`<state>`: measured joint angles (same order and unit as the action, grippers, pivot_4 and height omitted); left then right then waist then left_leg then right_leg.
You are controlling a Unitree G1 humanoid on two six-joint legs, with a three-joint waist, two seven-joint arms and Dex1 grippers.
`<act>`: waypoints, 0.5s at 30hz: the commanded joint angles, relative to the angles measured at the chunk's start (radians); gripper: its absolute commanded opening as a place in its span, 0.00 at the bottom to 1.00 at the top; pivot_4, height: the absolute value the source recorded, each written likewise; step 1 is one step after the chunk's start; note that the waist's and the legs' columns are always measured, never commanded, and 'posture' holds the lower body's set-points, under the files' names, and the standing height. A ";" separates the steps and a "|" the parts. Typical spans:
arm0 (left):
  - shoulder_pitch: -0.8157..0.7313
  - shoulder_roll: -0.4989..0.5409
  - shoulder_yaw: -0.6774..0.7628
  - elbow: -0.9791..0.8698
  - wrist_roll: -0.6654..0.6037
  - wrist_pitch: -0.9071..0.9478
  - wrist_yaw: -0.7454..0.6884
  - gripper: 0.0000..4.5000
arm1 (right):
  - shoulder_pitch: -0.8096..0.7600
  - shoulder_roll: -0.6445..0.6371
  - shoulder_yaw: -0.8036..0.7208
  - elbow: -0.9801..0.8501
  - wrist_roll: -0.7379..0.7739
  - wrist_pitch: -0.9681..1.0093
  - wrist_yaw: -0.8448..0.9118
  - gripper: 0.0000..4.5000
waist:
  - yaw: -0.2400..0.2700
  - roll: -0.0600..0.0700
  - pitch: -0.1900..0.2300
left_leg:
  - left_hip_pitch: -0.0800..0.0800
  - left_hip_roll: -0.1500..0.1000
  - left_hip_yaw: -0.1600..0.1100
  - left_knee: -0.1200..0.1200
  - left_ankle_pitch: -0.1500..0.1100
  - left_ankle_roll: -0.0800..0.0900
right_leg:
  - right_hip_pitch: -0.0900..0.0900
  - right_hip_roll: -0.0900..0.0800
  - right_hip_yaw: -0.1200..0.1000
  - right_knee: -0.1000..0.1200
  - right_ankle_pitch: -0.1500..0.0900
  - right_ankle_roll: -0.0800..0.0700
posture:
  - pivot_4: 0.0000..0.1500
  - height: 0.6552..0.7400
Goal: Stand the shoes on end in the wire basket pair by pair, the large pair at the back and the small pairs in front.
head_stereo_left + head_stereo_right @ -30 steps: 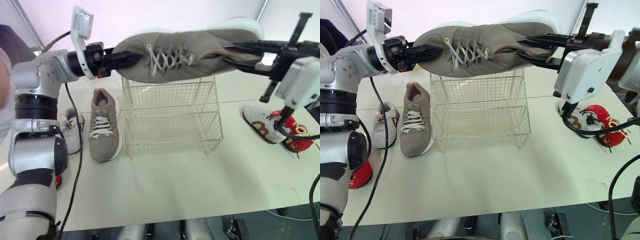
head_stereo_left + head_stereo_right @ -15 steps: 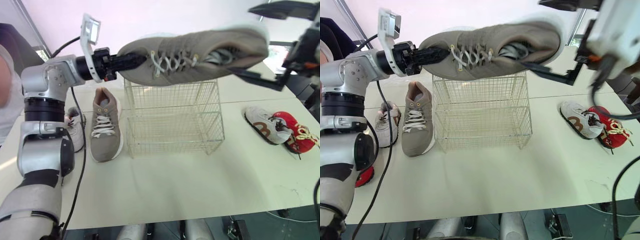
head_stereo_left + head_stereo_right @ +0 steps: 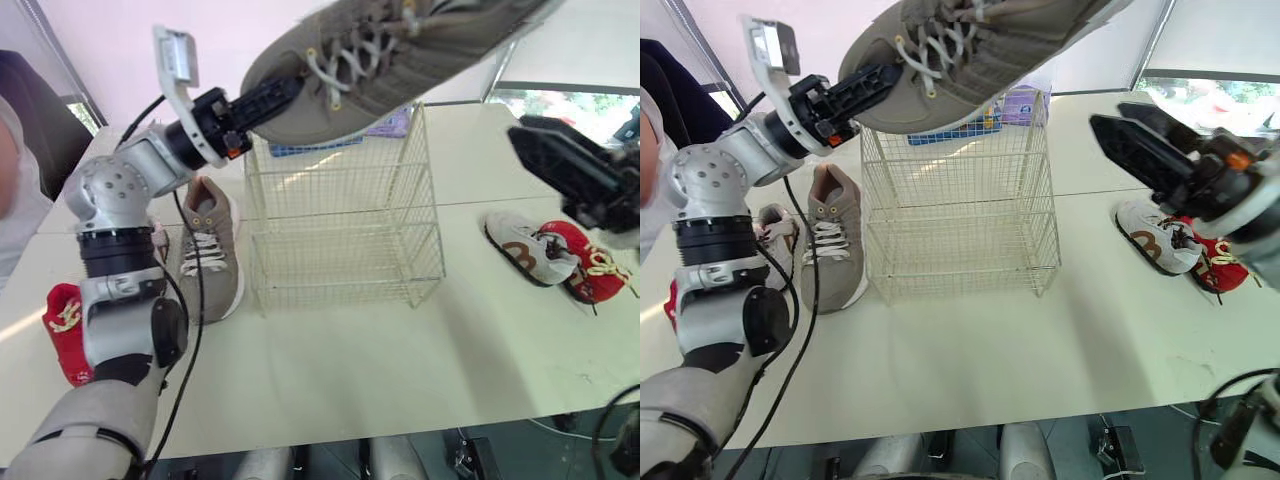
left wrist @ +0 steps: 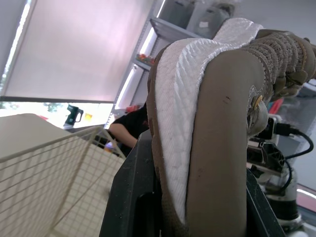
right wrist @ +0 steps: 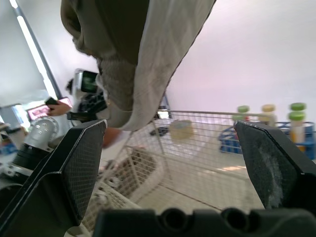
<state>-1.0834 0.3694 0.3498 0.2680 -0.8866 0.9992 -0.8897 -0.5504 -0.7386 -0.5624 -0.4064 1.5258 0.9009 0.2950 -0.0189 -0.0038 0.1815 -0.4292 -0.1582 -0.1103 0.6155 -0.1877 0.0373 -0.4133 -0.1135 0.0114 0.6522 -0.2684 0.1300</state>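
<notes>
A large taupe shoe (image 3: 400, 55) hangs over the wire basket (image 3: 345, 220), its heel tipped up and to the right. My left gripper (image 3: 268, 100) is shut on its toe, and the white sole (image 4: 187, 128) sits between the fingers. To the right of the basket my right gripper (image 3: 1145, 135) is open and holds nothing; its fingers (image 5: 74, 168) stand wide apart below the shoe's heel (image 5: 133, 54). The matching taupe shoe (image 3: 208, 250) lies on the table left of the basket. A small white shoe (image 3: 525, 248) and a red shoe (image 3: 590, 262) lie at the right.
Another red shoe (image 3: 65, 330) and a small white shoe (image 3: 770, 240) lie at the far left by my left arm. A blue crate (image 3: 950, 128) with bottles stands behind the basket. A person (image 3: 15, 150) is at the left edge. The table's front is bare.
My right gripper has let go of the shoe's heel, opened wide and dropped away to the right. The left gripper has swung the shoe so the heel points higher.
</notes>
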 commanded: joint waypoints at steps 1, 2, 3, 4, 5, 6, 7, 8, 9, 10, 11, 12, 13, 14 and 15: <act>-0.010 -0.015 0.041 -0.072 -0.076 0.002 0.043 0.11 | -0.109 0.054 0.103 0.014 -0.075 -0.089 -0.022 0.99 | 0.003 0.000 0.000 | 0.000 0.000 0.000 0.000 0.000 0.000 | 0.000 0.000 0.000 0.001 0.000 0.000 | 1.00 1.00; -0.005 -0.021 0.041 -0.082 -0.088 0.006 0.053 0.11 | -0.132 0.072 0.126 0.023 -0.091 -0.103 -0.013 0.99 | 0.005 0.000 0.000 | 0.000 0.000 0.000 0.000 0.000 -0.001 | -0.001 0.000 0.000 0.001 0.000 0.000 | 1.00 1.00; -0.002 -0.026 0.043 -0.089 -0.101 0.011 0.066 0.11 | -0.159 0.091 0.149 0.036 -0.105 -0.118 -0.002 0.99 | 0.005 0.000 0.000 | 0.000 0.000 0.000 0.000 0.000 -0.001 | -0.001 0.001 0.000 0.001 0.000 0.000 | 1.00 1.00; 0.003 -0.029 0.043 -0.098 -0.111 0.015 0.076 0.11 | -0.184 0.106 0.169 0.049 -0.120 -0.132 0.006 0.99 | 0.005 0.000 0.000 | 0.000 0.000 0.000 0.000 0.000 -0.001 | -0.001 0.001 0.000 0.002 0.000 0.000 | 1.00 1.00; 0.010 -0.030 0.041 -0.107 -0.119 0.017 0.085 0.11 | -0.210 0.122 0.185 0.065 -0.137 -0.146 0.016 0.99 | 0.006 0.000 0.000 | 0.000 0.000 0.000 0.000 0.000 -0.001 | 0.000 0.001 0.000 0.001 0.000 0.000 | 1.00 1.00; 0.015 -0.030 0.039 -0.113 -0.125 0.017 0.091 0.11 | -0.226 0.131 0.195 0.075 -0.149 -0.156 0.023 0.99 | 0.006 0.000 0.000 | 0.000 0.000 0.000 0.000 0.001 -0.001 | 0.000 0.001 0.000 0.001 0.000 0.000 | 1.00 1.00; 0.023 -0.030 0.036 -0.121 -0.129 0.018 0.099 0.11 | -0.251 0.143 0.201 0.090 -0.153 -0.167 0.029 0.99 | 0.007 0.000 0.000 | 0.000 0.000 0.000 0.000 0.001 -0.002 | 0.000 0.001 0.000 0.001 0.000 0.000 | 1.00 1.00; 0.030 -0.029 0.034 -0.127 -0.134 0.018 0.105 0.11 | -0.271 0.153 0.204 0.102 -0.158 -0.177 0.033 0.99 | 0.007 0.000 0.000 | 0.000 0.000 0.000 0.000 0.001 -0.002 | 0.000 0.001 0.000 0.001 0.000 0.000 | 1.00 1.00; 0.035 -0.029 0.034 -0.132 -0.139 0.019 0.112 0.11 | -0.287 0.160 0.206 0.114 -0.160 -0.184 0.037 0.99 | 0.008 0.000 0.000 | 0.000 0.000 0.000 0.000 0.001 -0.002 | 0.000 0.001 0.000 0.001 0.000 0.000 | 1.00 1.00; 0.042 -0.027 0.033 -0.140 -0.145 0.021 0.118 0.11 | -0.302 0.166 0.208 0.124 -0.160 -0.188 0.043 0.99 | 0.008 0.000 0.000 | 0.000 0.000 0.000 0.000 0.001 -0.002 | 0.000 0.001 0.000 0.001 0.000 0.000 | 1.00 1.00; 0.047 -0.027 0.032 -0.144 -0.151 0.022 0.123 0.11 | -0.309 0.169 0.209 0.131 -0.161 -0.190 0.049 0.99 | 0.008 0.000 0.000 | 0.000 0.000 0.000 0.000 0.001 -0.002 | 0.000 0.001 0.000 0.001 0.000 0.000 | 1.00 1.00; 0.057 -0.023 0.029 -0.155 -0.156 0.024 0.127 0.11 | -0.322 0.173 0.207 0.142 -0.161 -0.193 0.054 0.99 | 0.007 0.000 0.000 | 0.000 0.000 0.000 0.000 0.001 -0.002 | 0.000 0.001 0.000 0.001 0.000 0.000 | 1.00 1.00; 0.065 -0.019 0.027 -0.162 -0.160 0.024 0.132 0.11 | -0.331 0.175 0.201 0.153 -0.157 -0.195 0.058 0.99 | 0.007 0.000 0.000 | 0.000 0.000 0.000 0.000 0.001 -0.002 | 0.000 0.001 0.000 0.001 0.000 0.000 | 1.00 1.00; 0.071 -0.015 0.027 -0.167 -0.163 0.024 0.138 0.11 | -0.336 0.173 0.195 0.163 -0.154 -0.196 0.064 0.99 | 0.006 0.000 0.000 | 0.000 0.000 0.000 0.000 0.001 -0.002 | 0.000 0.001 0.000 0.001 0.000 0.000 | 1.00 1.00; 0.076 -0.011 0.029 -0.169 -0.165 0.023 0.143 0.11 | -0.339 0.169 0.190 0.172 -0.153 -0.195 0.069 0.99 | 0.006 0.000 0.000 | 0.000 0.000 0.000 0.000 0.001 -0.002 | 0.000 0.001 0.000 0.001 0.000 0.000 | 1.00 1.00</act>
<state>-1.0080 0.3403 0.3679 0.1400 -1.0189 1.0232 -0.7511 -0.8455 -0.5661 -0.3302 -0.2300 1.3572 0.7383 0.3518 -0.0125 -0.0039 0.1815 -0.4292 -0.1585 -0.1107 0.6156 -0.1867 0.0356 -0.4136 -0.1124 0.0114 0.6535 -0.2682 0.1299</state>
